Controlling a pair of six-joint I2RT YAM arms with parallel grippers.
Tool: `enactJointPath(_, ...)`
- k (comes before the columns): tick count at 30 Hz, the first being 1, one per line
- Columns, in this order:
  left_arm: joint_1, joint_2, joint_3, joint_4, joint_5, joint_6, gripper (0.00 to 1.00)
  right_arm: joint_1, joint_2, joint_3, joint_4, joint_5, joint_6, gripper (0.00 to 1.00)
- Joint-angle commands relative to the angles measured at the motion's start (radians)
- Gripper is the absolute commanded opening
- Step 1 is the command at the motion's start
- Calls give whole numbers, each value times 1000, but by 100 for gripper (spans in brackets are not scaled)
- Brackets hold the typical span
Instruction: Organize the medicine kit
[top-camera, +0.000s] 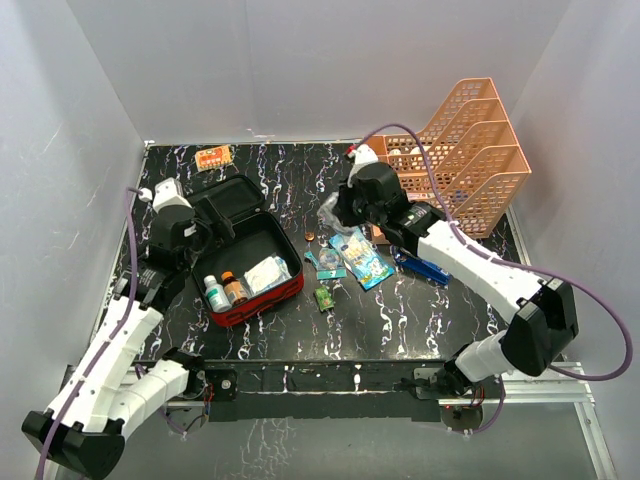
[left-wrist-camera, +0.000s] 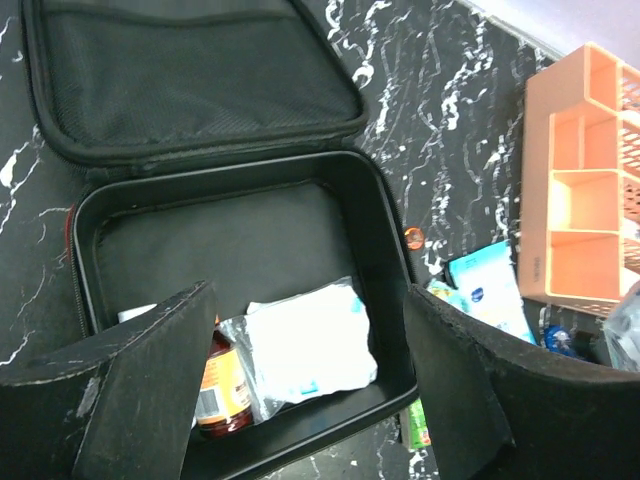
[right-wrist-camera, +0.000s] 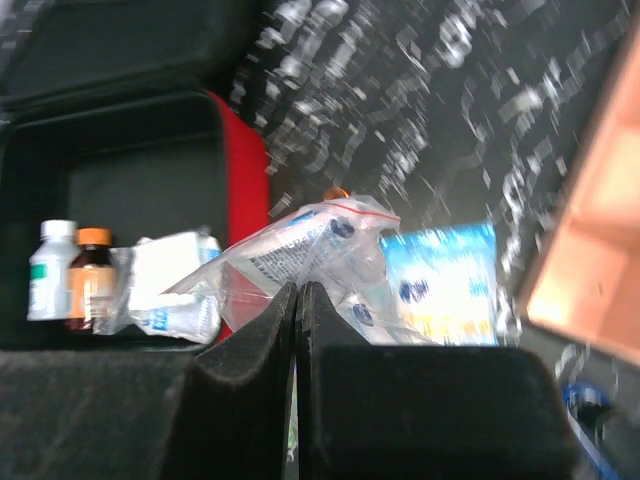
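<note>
The medicine kit (top-camera: 262, 305) lies open at the left, a red case with black lining, its lid (top-camera: 225, 198) folded back. Inside lie a white bottle (top-camera: 215, 292) and an amber bottle (top-camera: 235, 288), beside a white gauze pack (top-camera: 268, 272). My left gripper (top-camera: 205, 232) hovers open over the kit's rear edge; the left wrist view shows the gauze pack (left-wrist-camera: 305, 340) between its spread fingers, untouched. My right gripper (top-camera: 338, 212) is just right of the kit, shut on a clear zip bag (right-wrist-camera: 310, 245) of small items, pinching its lower edge.
An orange tiered tray (top-camera: 465, 150) stands at the back right. A blue-and-yellow packet (top-camera: 362, 257), a blue item (top-camera: 420, 265) and a small green packet (top-camera: 325, 298) lie right of the kit. An orange blister pack (top-camera: 214, 157) rests at the back left.
</note>
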Motion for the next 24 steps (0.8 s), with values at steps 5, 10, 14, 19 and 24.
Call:
enactJointPath(5, -4, 81, 197, -92, 73, -10, 74, 4, 92, 109, 330, -519, -470, 0)
enactJointPath(10, 4, 140, 336, -133, 6, -11, 74, 3, 206, 234, 260, -752, -672, 0)
enactJointPath(14, 14, 160, 395, -99, -34, 28, 74, 9, 324, 367, 128, -878, -816, 0)
enactJointPath(19, 41, 228, 437, -89, -22, 14, 75, 48, 485, 511, 7, -898, -904, 0)
enactJointPath(24, 157, 285, 414, -85, 127, -9, 75, 140, 549, 485, 158, -668, -722, 0)
